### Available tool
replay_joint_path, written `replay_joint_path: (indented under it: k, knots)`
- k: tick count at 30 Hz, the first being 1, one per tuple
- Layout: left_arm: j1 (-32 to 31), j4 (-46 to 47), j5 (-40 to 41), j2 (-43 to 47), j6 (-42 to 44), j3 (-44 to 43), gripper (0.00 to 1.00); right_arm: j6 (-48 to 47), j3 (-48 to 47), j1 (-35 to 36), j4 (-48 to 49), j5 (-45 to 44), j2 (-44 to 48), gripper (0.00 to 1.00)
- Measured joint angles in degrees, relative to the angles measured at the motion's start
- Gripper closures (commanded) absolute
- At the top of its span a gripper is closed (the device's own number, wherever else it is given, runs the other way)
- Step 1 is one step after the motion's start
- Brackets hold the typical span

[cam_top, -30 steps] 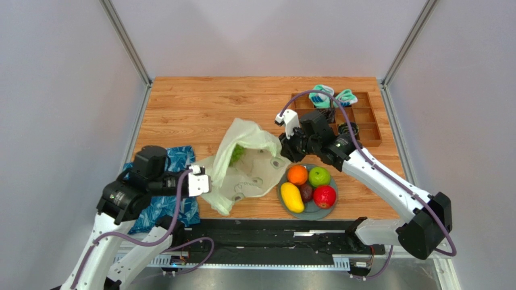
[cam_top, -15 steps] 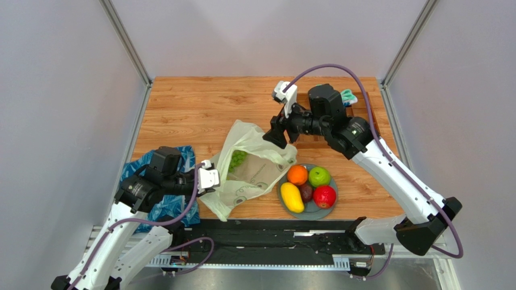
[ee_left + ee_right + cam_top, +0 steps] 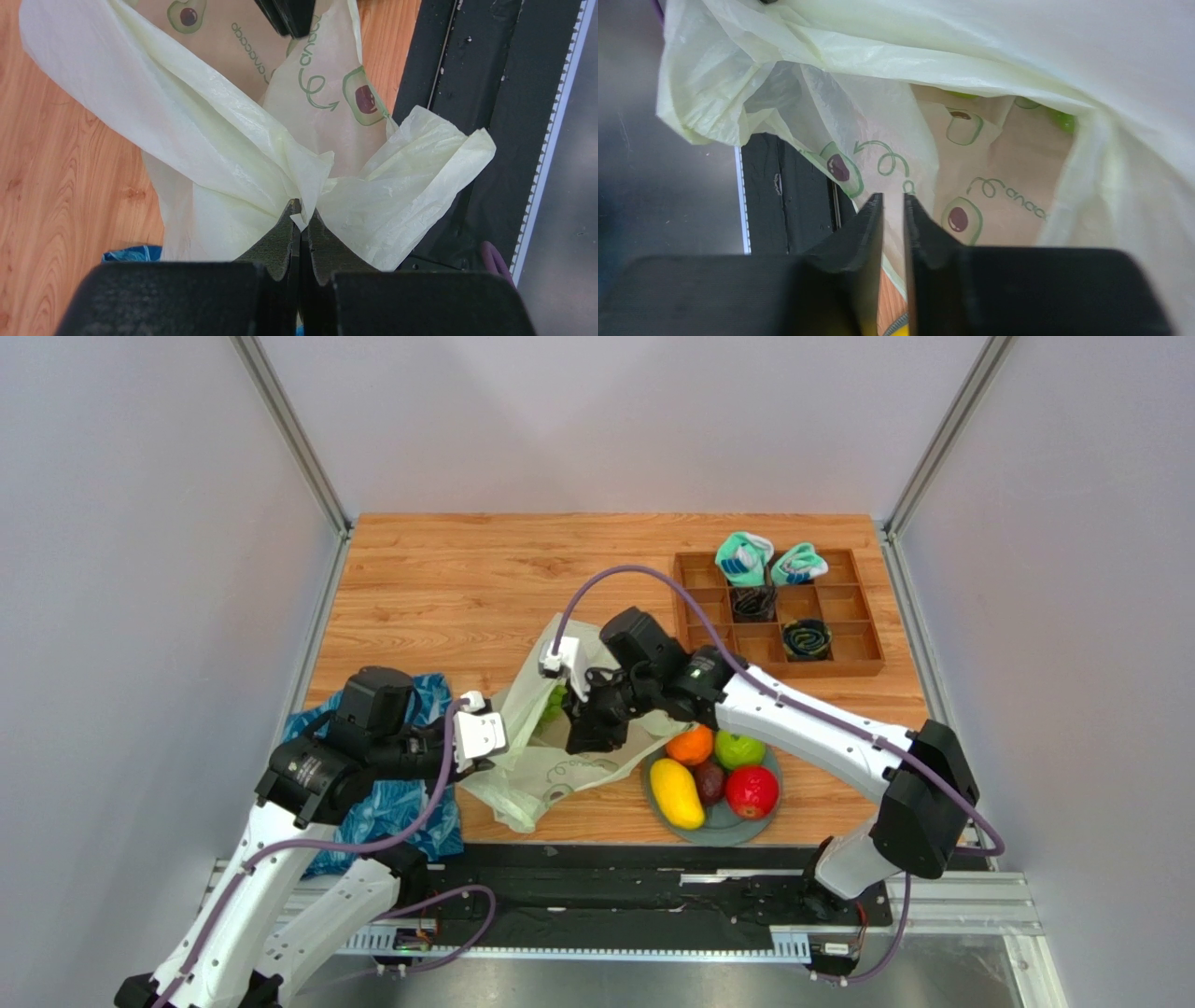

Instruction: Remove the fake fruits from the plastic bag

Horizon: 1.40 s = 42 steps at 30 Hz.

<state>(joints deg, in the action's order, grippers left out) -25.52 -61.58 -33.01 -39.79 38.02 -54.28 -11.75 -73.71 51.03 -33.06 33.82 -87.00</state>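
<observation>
Across came the right gripper (image 3: 585, 732) from the back right edge of the bag to the mouth of the bag (image 3: 550, 773). Its fingers (image 3: 864, 231) were almost shut, with only a thin gap and nothing in it. The left gripper (image 3: 302, 212) still pinched the bag's near edge tight. The bag lay in the middle of the table, just left of the plate (image 3: 731, 826). A bit of green fruit (image 3: 1062, 120) showed deep inside the bag. On the plate sat the orange (image 3: 689, 744), green apple (image 3: 739, 746), red apple (image 3: 752, 791), mango (image 3: 676, 794) and a dark fruit (image 3: 710, 781).
</observation>
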Motion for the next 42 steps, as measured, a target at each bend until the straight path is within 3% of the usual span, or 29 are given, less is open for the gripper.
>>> replay_joint_path:
  k: [3,6,10,12,13,17,28,38,41,42]
  knots:
    - [0.0,-0.79,-0.48,-0.48,0.04,-0.85,1.0,3.06,1.27,3.8,3.67,-5.42,-1.27,0.9]
    - [0.0,-2.84,-1.05,-0.48,1.01,-1.29,1.0,9.22,1.33,5.16,7.91,-12.35,-4.28,0.82]
    - [0.0,-6.95,-2.1,-0.37,4.02,-1.44,1.0,19.69,1.25,3.91,11.98,-20.46,-11.85,0.57]
    - [0.0,-8.68,-2.34,-0.39,5.84,-1.4,1.0,24.11,1.22,3.54,12.7,-22.73,-15.06,0.49]
    - [0.0,-9.4,-2.36,-0.37,6.51,-1.36,1.0,26.95,1.22,3.5,12.85,-23.71,-16.63,0.38]
    - [0.0,-10.78,-2.67,0.09,8.7,-0.26,1.0,35.17,1.22,4.2,13.9,-27.17,-20.2,0.21]
    - [0.0,-12.24,-4.04,0.04,11.85,0.39,1.0,42.6,-8.26,6.14,15.85,-30.95,-24.83,0.25]
    - [-0.68,-12.35,-4.22,-0.35,12.26,0.37,1.0,47.15,-22.27,11.17,13.22,-44.54,-38.77,0.32]
    - [-0.98,-13.07,-4.24,0.24,12.35,0.35,1.0,46.86,-25.66,12.98,12.55,-50.71,-41.46,0.4]
    - [-1.03,-13.35,-4.26,0.37,12.37,0.33,1.0,46.73,-26.16,13.49,12.46,-52.09,-41.9,0.49]
